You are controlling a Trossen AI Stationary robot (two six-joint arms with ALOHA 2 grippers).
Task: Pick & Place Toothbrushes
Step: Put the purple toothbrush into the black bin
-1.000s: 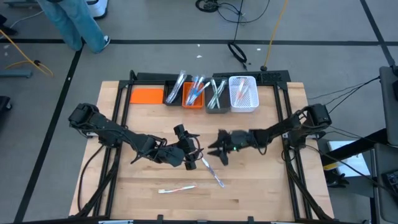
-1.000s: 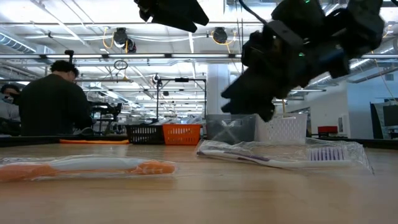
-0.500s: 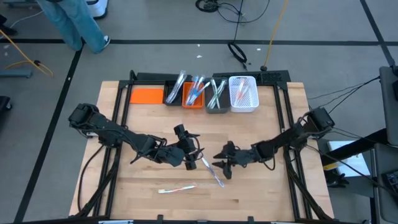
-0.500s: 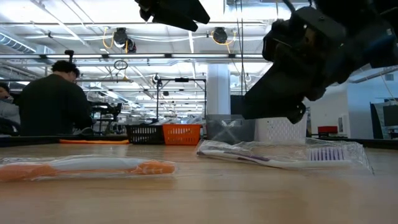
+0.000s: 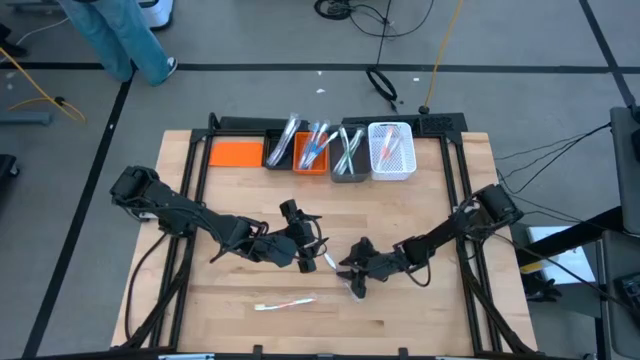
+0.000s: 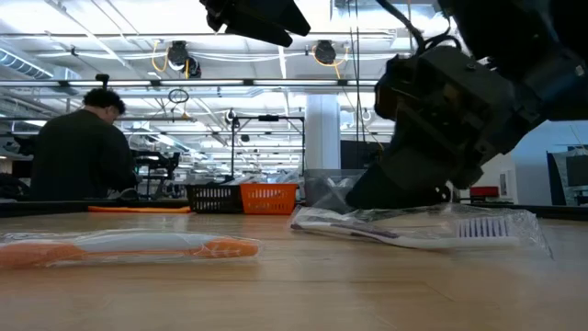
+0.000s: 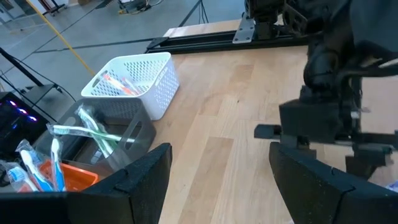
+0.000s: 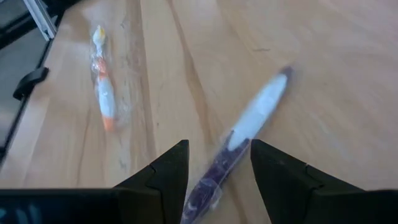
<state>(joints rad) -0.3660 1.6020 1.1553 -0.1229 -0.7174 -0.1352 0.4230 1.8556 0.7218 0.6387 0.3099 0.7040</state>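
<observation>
1. Right wrist view: right gripper (image 8: 214, 163) fingers stood apart, straddling the purple toothbrush (image 8: 239, 140) on the desk (image 8: 323, 74).
2. Risk: slippery wrapper might squirt sideways on closing.
3. Left gripper (image 5: 312, 250) waited open nearby.

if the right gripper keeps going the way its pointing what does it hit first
Most likely the purple toothbrush in its clear wrapper. In the right wrist view it lies between the open fingers of the right gripper, which hangs low over the wooden table. Whether the fingers touch it yet is unclear.

We see two toothbrushes (image 5: 343, 279) (image 5: 285, 303) lying on the counter (image 5: 420, 320). Four bins (image 5: 340, 150) line its far edge.
</observation>
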